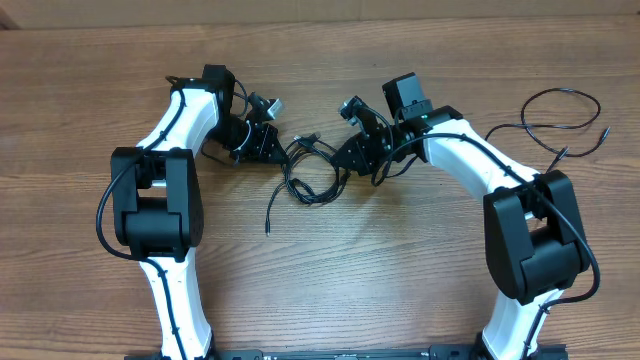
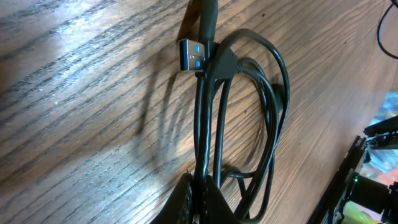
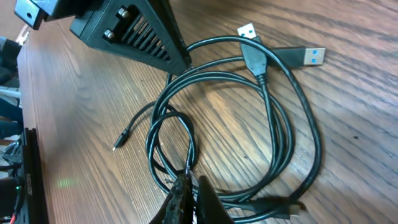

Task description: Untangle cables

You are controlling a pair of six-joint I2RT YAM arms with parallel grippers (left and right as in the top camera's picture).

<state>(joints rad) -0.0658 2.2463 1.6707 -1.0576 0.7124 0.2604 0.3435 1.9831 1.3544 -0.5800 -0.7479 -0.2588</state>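
Note:
The cables (image 1: 310, 175) lie as a tangle of thin black loops on the wooden table between my two grippers. My left gripper (image 1: 278, 146) sits at the tangle's left edge, shut on one black strand (image 2: 201, 124) that runs up to a blue-tongued USB plug (image 2: 191, 55). My right gripper (image 1: 342, 160) is at the tangle's right edge, shut on a thin strand (image 3: 189, 146) where two loops cross. In the right wrist view the cables (image 3: 273, 130) show a silvery plug (image 3: 249, 30), a blue-tipped plug (image 3: 308, 56) and a small loose end (image 3: 121, 140).
Another thin black cord (image 1: 560, 120) loops on the table at the far right, behind the right arm. One loose tail (image 1: 270, 215) trails toward the front. The left gripper's body (image 3: 130, 31) hangs close over the tangle in the right wrist view.

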